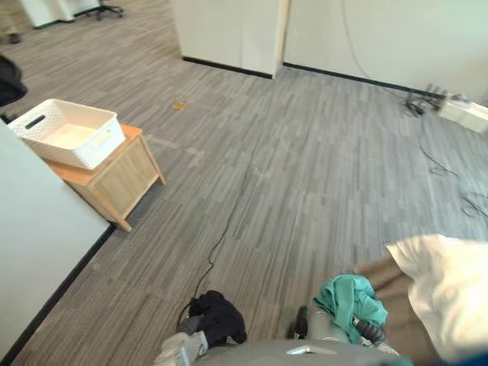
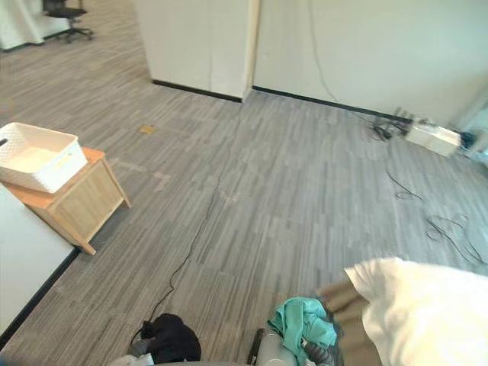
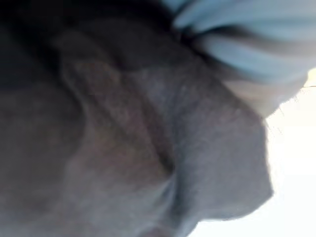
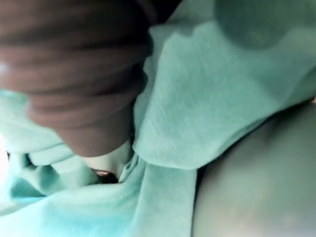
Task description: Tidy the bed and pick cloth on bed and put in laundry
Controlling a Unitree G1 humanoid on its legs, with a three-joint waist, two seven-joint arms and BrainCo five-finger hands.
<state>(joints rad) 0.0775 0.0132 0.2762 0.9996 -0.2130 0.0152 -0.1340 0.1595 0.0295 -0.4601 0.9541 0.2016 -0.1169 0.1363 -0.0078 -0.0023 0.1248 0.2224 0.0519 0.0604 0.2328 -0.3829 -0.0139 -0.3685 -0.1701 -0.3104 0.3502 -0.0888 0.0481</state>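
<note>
Laundry basket (image 1: 69,133): white, perforated sides, slot handle. It sits on a low wooden side table (image 1: 126,179) at far left, well apart from both hands. The table butts against a white panel (image 1: 38,244) running down the left edge. An office chair (image 1: 103,9) is far back in the left corner. The floor (image 1: 320,175) is grey striped carpet, with a small orange mark (image 1: 178,106) on it beyond the table.

Low down, left of centre, the left hand (image 1: 188,328) is buried in a black cloth (image 1: 219,314). The cloth is bunched into a lump over the hand. In the left wrist view, dark fabric folds sit right against the camera. Can't tell what grip this hand has.

Just right of that is the right hand (image 4: 74,74), with a teal cloth (image 1: 351,299) heaped on top and draped over it. In the right wrist view, teal folds wrap around the dark ribbed cover. Grip can't be told here either. The two cloths are near each other but apart.

At lower right is the corner of the bed: white bedding (image 2: 427,313) lies over a brown blanket (image 2: 347,320). The teal cloth sits just beside the blanket's edge; contact is unclear.

Back wall (image 1: 381,38): white with a dark skirting. A white power strip (image 1: 467,114) lies at its foot at far right, with thin cables trailing over the carpet.
</note>
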